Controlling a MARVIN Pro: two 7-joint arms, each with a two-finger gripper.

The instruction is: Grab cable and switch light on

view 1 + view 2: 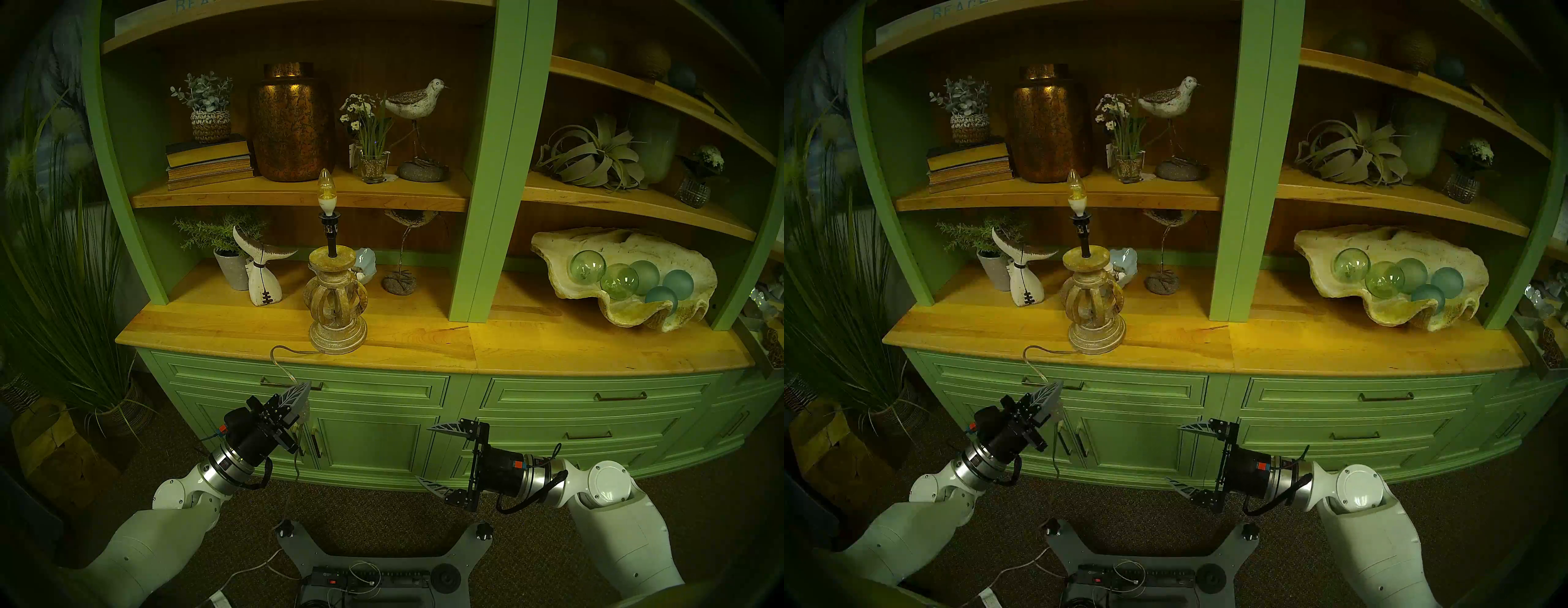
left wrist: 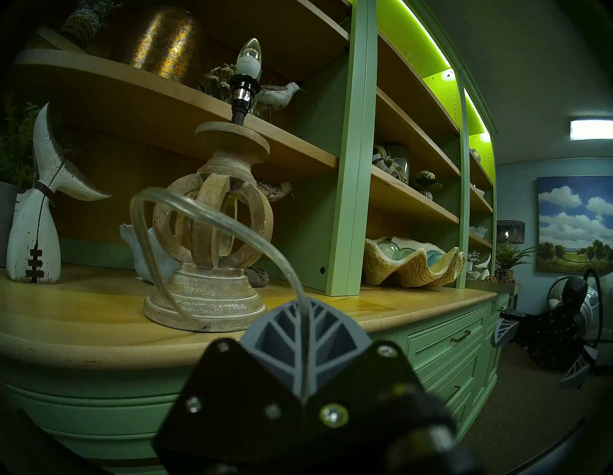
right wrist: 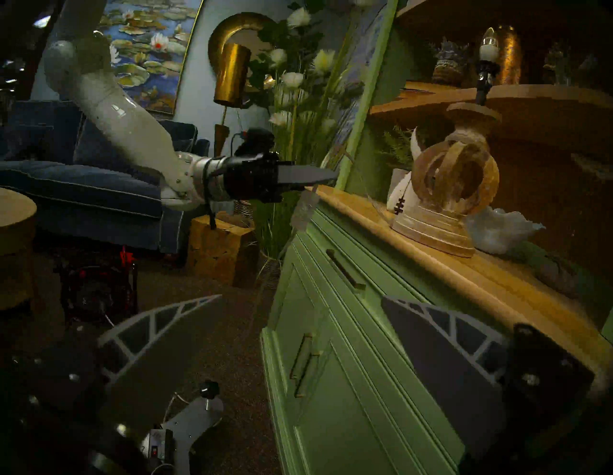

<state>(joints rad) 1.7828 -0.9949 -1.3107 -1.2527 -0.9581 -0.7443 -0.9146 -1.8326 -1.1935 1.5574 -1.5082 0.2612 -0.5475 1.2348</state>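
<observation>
The lamp (image 1: 337, 305), with a carved beige base, a black stem and a bare candle bulb (image 1: 324, 187), stands near the front edge of the wooden counter (image 1: 551, 348). The bulb looks unlit. The clear cable (image 1: 282, 365) loops left from the lamp base and drops over the counter edge. My left gripper (image 1: 303, 390) is shut on the cable in front of the top drawer; the left wrist view shows the cable (image 2: 212, 215) running between my shut fingers (image 2: 331, 328). The inline switch (image 3: 303, 209) hangs just below the left gripper (image 3: 335, 174). My right gripper (image 1: 424, 454) is open and empty, right of the cable.
A white whale-tail figure (image 1: 261, 271) and a potted plant stand left of the lamp. A copper jar (image 1: 292, 127) sits on the shelf above. A large shell with glass balls (image 1: 623, 276) is at right. Green drawers (image 1: 373, 390) lie behind both grippers. A black power strip (image 1: 369, 579) rests on my base.
</observation>
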